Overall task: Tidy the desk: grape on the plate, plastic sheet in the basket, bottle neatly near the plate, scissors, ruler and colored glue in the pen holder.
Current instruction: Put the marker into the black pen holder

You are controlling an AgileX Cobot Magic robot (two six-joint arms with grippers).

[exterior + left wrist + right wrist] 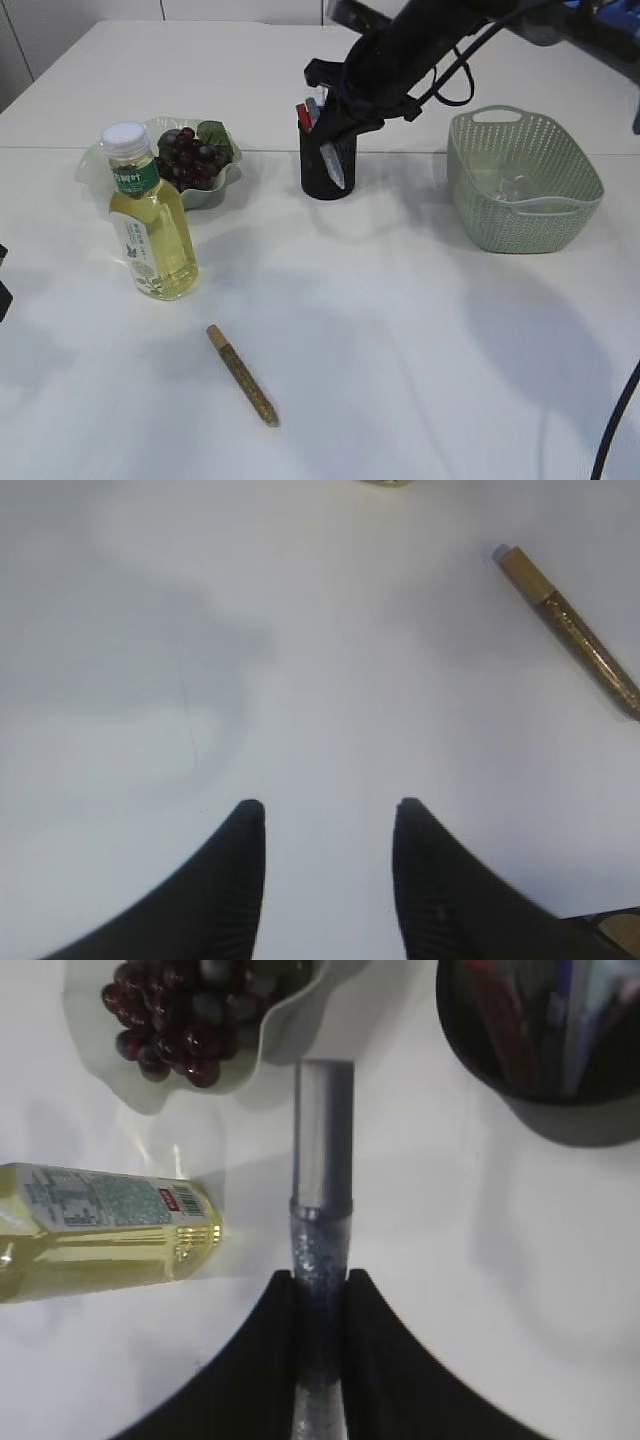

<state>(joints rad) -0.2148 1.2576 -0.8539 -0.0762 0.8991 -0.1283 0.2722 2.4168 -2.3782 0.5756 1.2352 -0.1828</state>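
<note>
My right gripper (320, 1278) is shut on a silver glitter glue pen (322, 1150) and holds it over the table beside the black pen holder (560, 1125). In the exterior view the right gripper (340, 128) hangs just in front of the pen holder (315, 182), with the glue pen (333, 165) pointing down. A red glue pen and other sticks stand in the holder. A gold glitter glue pen (243, 375) lies on the table and also shows in the left wrist view (570, 630). My left gripper (325, 805) is open and empty above bare table. Grapes (190, 155) lie on the plate (228, 185). The bottle (150, 215) stands upright beside it.
A green basket (525, 180) stands at the right; something clear glints on its floor. The right arm and its cables stretch from the top right across the back of the table. The plate (270, 1045) and bottle (100, 1230) lie left of the held pen.
</note>
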